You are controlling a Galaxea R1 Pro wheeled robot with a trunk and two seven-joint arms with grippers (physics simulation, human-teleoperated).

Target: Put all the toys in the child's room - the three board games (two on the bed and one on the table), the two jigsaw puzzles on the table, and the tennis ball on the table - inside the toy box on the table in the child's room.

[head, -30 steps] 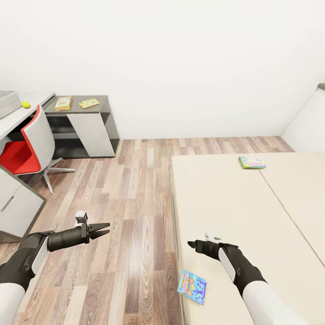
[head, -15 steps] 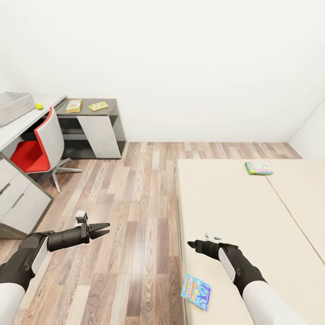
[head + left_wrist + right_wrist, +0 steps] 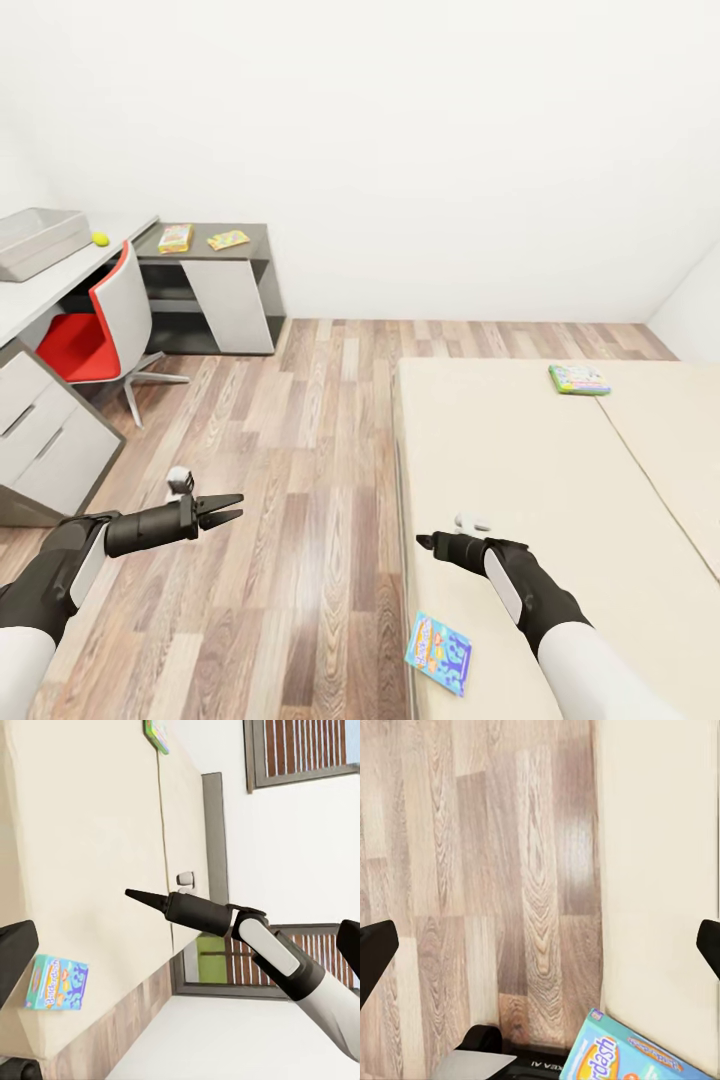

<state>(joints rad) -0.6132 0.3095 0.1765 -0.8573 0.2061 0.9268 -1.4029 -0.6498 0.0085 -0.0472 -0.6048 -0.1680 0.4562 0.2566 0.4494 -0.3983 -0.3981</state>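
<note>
**Two games on the bed, grippers empty**

On the bed, a blue game lies at the near corner by the floor-side edge, just below the right gripper. A green game rests far up the cover, well apart from the blue one, near the seam between the two cover panels.

Across the plank floor, the table carries the toy box with the yellow-green ball just beside it. On the lower dark cabinet next to it lie a yellow-red game and a flat puzzle, side by side, apart. A red and white chair stands at the table.

Left gripper hangs over the floor, its fingers spread in a narrow fork, holding nothing. From the left wrist camera the right gripper tapers to one point over the cover, empty, though the right wrist camera shows dark finger tips at opposite edges, so it is spread.
</note>
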